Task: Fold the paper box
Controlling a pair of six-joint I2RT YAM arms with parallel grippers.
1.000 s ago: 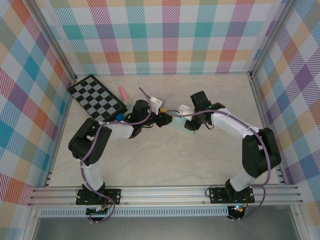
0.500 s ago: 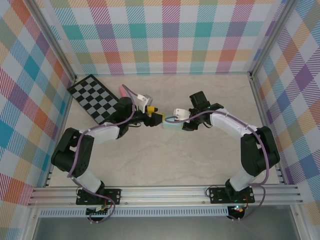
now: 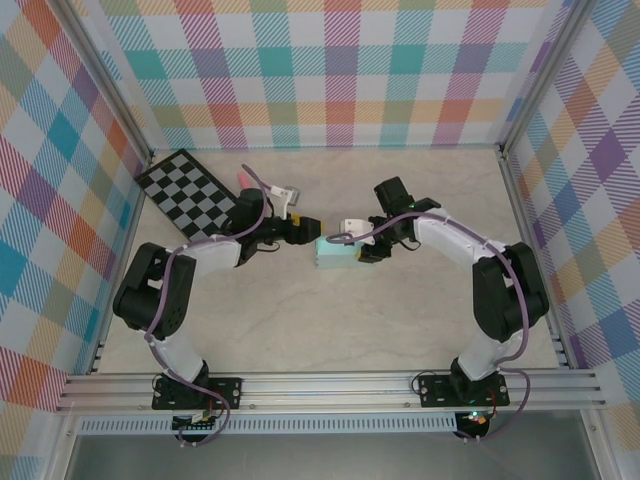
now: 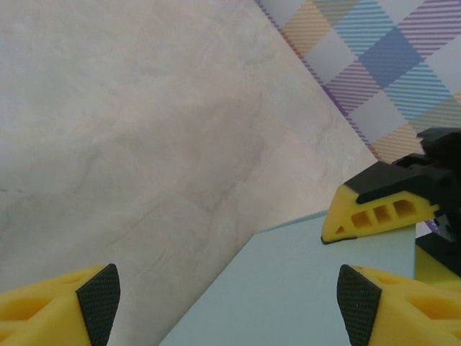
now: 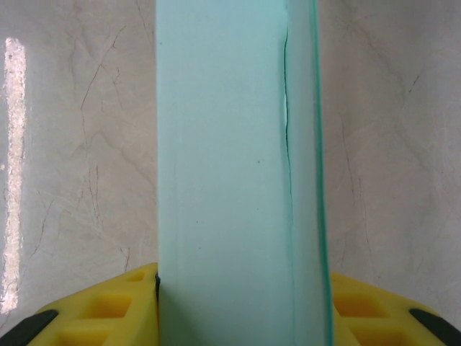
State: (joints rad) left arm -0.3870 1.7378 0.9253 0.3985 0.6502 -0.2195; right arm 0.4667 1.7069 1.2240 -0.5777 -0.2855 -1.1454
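Clamped on the paper box (image 5: 230, 158) with the right gripper (image 5: 238, 321): yellow fingers (image 5: 119, 313) pressed to either side of the pale mint card, the card running straight out ahead of the tips, a thin dark seam down its right part. Spread wide apart at the left gripper (image 4: 227, 295), gripping nothing: one black-padded finger low at each side of its wrist view, a bare strip of table (image 4: 144, 144) between the left-hand pad and the nearest box edge. Just ahead of those open fingers and between them, a flat face and corner of the same box; past that, up to the right, one fingertip of the right gripper at the box's far edge. From above, both grippers nearly tip to tip over the middle of the table, the box under them and a little toward the arm bases. Farther out, behind the left gripper and off to its left, a checkerboard (image 3: 195, 195) lying at an angle near the corner, a pink object (image 3: 243, 181) just beside its right-hand end. Beyond everything, plaid walls (image 3: 340, 70).
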